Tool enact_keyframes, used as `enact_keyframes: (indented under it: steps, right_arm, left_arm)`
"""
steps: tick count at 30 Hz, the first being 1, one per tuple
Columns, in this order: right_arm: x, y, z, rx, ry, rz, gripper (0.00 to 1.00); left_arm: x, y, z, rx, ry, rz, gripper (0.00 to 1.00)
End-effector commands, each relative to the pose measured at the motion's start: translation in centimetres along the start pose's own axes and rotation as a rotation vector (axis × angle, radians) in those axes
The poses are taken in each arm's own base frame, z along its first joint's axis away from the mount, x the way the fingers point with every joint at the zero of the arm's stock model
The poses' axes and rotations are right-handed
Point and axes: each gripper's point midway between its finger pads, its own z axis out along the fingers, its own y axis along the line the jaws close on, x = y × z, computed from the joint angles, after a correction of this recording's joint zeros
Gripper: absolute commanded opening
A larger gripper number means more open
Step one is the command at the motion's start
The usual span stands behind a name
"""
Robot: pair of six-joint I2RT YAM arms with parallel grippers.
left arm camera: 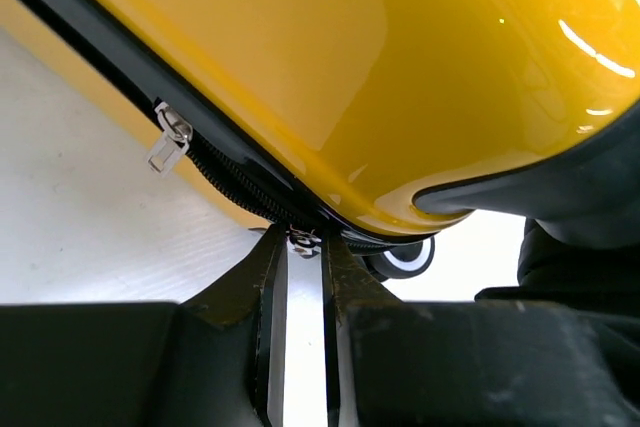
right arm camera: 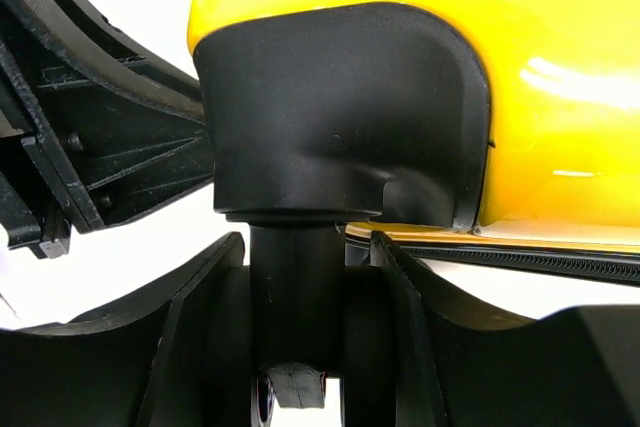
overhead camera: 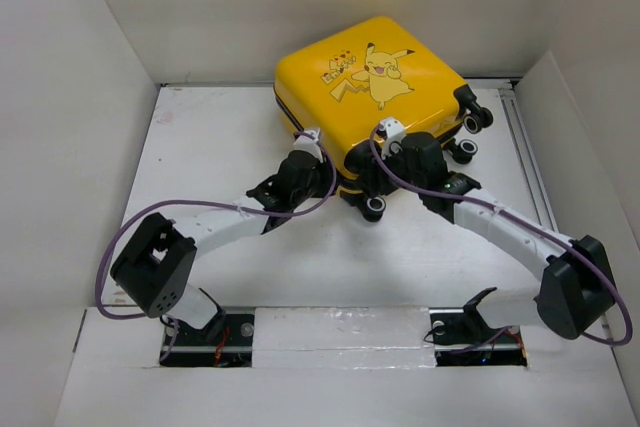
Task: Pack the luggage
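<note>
The yellow Pikachu suitcase (overhead camera: 340,97) lies flat and closed at the back middle of the table. My left gripper (overhead camera: 322,157) is at its near-left edge. In the left wrist view (left arm camera: 303,239) its fingertips are nearly together and pinch a small metal zipper pull (left arm camera: 303,242) on the black zipper band (left arm camera: 120,77). A second zipper pull (left arm camera: 170,139) hangs further along the band. My right gripper (overhead camera: 368,187) is at the near corner. In the right wrist view (right arm camera: 305,247) it is closed around the black stem (right arm camera: 297,287) of a caster under the wheel housing (right arm camera: 340,107).
White walls (overhead camera: 70,147) enclose the white table (overhead camera: 200,147) on the left, back and right. More casters (overhead camera: 478,119) stick out on the suitcase's right side, and one (overhead camera: 375,208) sits at the near corner. Purple cables (overhead camera: 110,247) loop beside both arms.
</note>
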Motion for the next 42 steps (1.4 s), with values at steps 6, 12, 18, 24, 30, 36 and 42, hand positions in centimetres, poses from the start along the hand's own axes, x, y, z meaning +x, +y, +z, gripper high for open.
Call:
enact_keyframes:
  steps: [6, 12, 18, 24, 30, 36, 42]
  right_arm:
    - [2.4, -1.3, -0.8, 0.023, 0.05, -0.046, 0.0]
    - [1.1, -0.6, -0.7, 0.001, 0.014, -0.059, 0.0]
    - [0.5, -0.1, -0.4, -0.018, -0.001, -0.067, 0.0]
    - [0.9, 0.2, -0.2, -0.025, 0.009, -0.069, 0.0]
    - [0.6, 0.2, -0.1, -0.026, 0.0, -0.071, 0.0]
    - [0.5, 0.6, -0.1, -0.035, -0.007, -0.077, 0.0]
    - [0.6, 1.3, 0.0, -0.05, -0.003, -0.086, 0.0]
  left_arm:
    - [-5.8, 10.1, -1.1, -0.376, -0.219, 0.006, 0.01]
    - [-3.4, 8.5, -1.8, -0.223, -0.186, 0.0, 0.63]
    - [-1.1, 8.2, -2.4, -0.147, -0.163, -0.009, 0.52]
    - [-0.1, 4.2, -2.3, 0.032, -0.124, 0.105, 0.31]
    - [-1.3, 1.4, -1.6, 0.121, -0.117, 0.113, 0.03]
    - [-1.9, -0.7, 0.1, 0.189, -0.073, 0.11, 0.0]
    - [-2.7, -1.3, 1.9, 0.183, -0.062, 0.099, 0.0]
